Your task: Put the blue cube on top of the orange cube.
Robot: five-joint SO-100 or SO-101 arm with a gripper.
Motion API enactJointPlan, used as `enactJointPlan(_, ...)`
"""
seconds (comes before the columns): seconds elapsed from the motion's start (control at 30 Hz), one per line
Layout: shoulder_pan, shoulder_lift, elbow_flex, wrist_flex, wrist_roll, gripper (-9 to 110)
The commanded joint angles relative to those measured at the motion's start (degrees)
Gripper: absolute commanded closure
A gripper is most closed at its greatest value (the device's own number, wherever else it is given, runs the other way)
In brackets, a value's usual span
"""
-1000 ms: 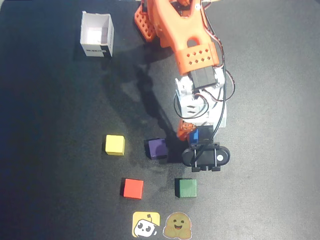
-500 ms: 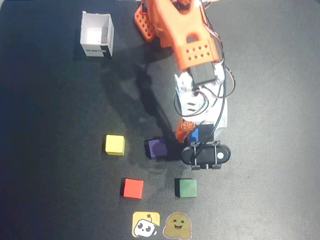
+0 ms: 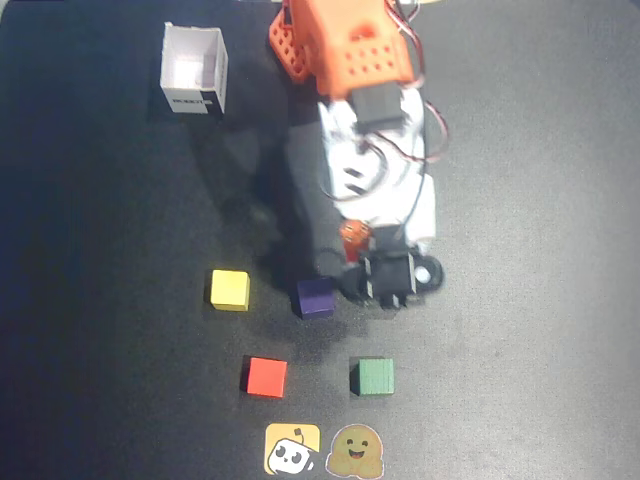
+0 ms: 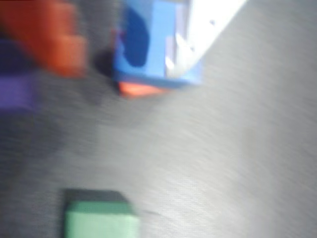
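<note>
In the blurred wrist view the blue cube [image 4: 156,44] sits on top of the orange cube [image 4: 141,89], of which only a thin strip shows below it. My gripper [image 4: 124,62] is nearly shut above the stack. The white finger [image 4: 198,34] shows in front of the blue cube's right part. The orange finger [image 4: 54,39] stands apart to the left, with a dark gap between it and the cube. In the overhead view both cubes are hidden under the arm's wrist [image 3: 388,275].
A purple cube [image 3: 315,297] lies just left of the wrist, and shows in the wrist view [image 4: 15,84]. A yellow cube [image 3: 229,289], red cube [image 3: 266,377] and green cube [image 3: 372,376] lie around. A white box [image 3: 193,68] stands at the back left.
</note>
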Motion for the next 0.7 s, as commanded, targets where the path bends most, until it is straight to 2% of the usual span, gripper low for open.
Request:
enactJointPlan(0.0,2.5,6.6,3.2,-0.4,-2.9,95)
enactJointPlan(0.1,4.0,11.8,8.5,-0.4,-4.1,101)
enactJointPlan(0.37,5.6,30.8,23.7,1.7,-4.4,101)
enactJointPlan(0.67,6.8,47.9,32.8,8.5,-5.4,101)
